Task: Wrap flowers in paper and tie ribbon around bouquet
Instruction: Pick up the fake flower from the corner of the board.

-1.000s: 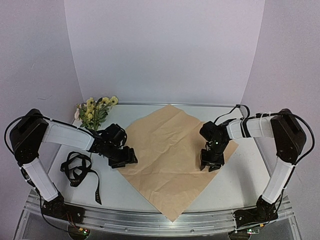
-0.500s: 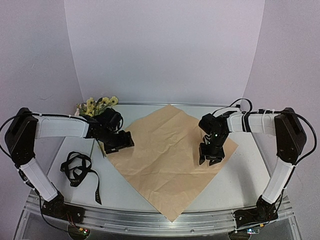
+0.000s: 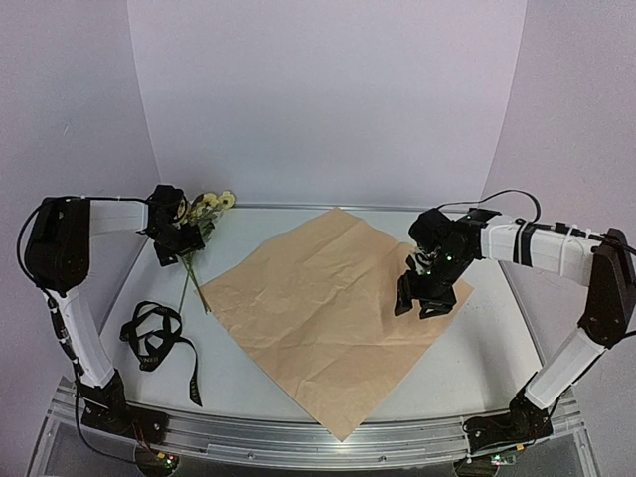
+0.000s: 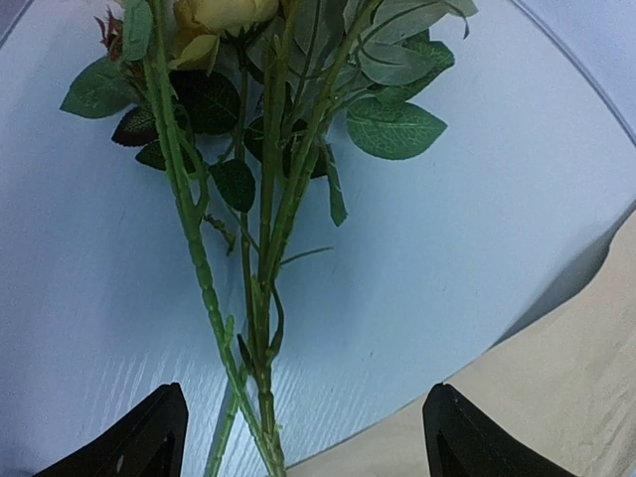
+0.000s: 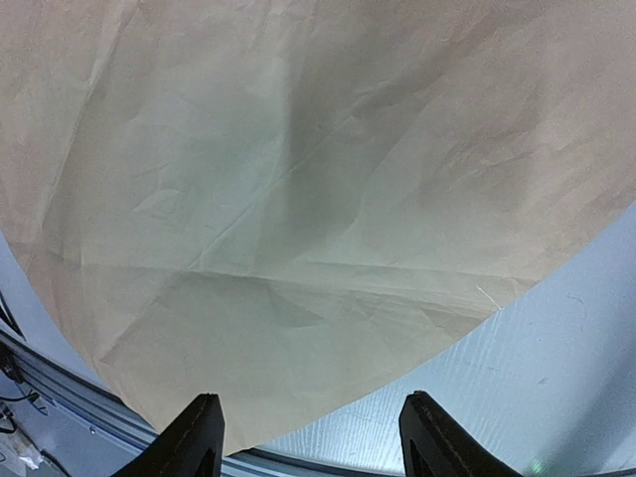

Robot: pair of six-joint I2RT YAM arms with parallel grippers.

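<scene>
The paper (image 3: 328, 308) lies flat on the table as a diamond, tan face up. The flowers (image 3: 204, 214) lie at the back left, yellow blooms toward the wall and thin green stems (image 4: 263, 298) running to the paper's left corner (image 4: 566, 388). My left gripper (image 3: 179, 238) hovers over the stems, open; in the left wrist view the stems pass between its black fingers (image 4: 149, 437) untouched. My right gripper (image 3: 422, 293) stands open above the paper's right corner, and its wrist view shows the paper (image 5: 298, 199) below with nothing between the fingers (image 5: 194, 437). The black ribbon (image 3: 154, 338) lies bunched at front left.
The white table (image 3: 467, 368) is walled in by pale panels at the back and both sides. A metal rail (image 3: 298, 437) runs along its near edge, where both arm bases stand. The ribbon's loose tail (image 3: 194, 383) trails toward that rail.
My left arm let go of the paper's left corner, which shifted back-left, and swung to the flowers, opening. My right gripper opened wider and shifted slightly right over the right corner.
</scene>
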